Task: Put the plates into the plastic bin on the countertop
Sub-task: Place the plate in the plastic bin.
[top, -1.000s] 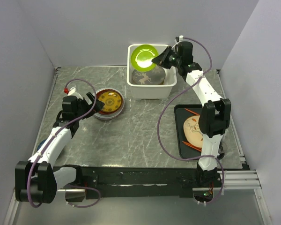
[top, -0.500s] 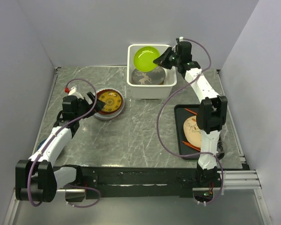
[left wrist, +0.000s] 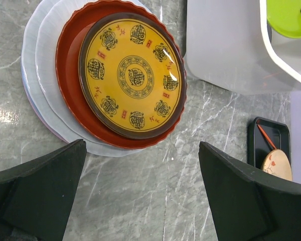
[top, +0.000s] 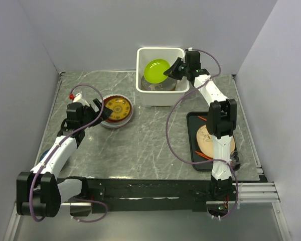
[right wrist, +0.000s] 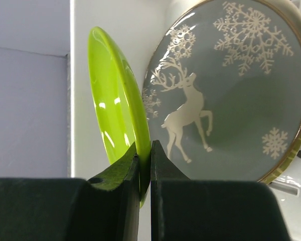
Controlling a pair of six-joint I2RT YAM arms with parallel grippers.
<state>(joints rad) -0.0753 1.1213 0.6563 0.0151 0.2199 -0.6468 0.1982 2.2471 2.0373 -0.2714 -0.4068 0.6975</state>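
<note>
Plastic bin (top: 160,97) holds grey deer plate (right wrist: 231,100); right end effector (right wrist: 144,150) pinches lime plate (right wrist: 115,100).

Black rectangular tray (top: 191,143): lower right of the overhead view, long side running up the frame. It also shows at the right edge of the left wrist view (left wrist: 281,135), partly hidden by the gripper finger.

Orange sticks: one thin stick (top: 203,119) lies at an angle near the tray's upper end, and a second (top: 203,156) lies near its lower left.

Enclosure: plain pale panels at the back (top: 140,25), left (top: 20,75) and right (top: 278,75).

Black rail (top: 145,190): runs across the bottom of the overhead view. A silver slotted bar (top: 258,191) adjoins it at lower right.

Small blue item (top: 41,152): left edge, mostly hidden, not identifiable.
</note>
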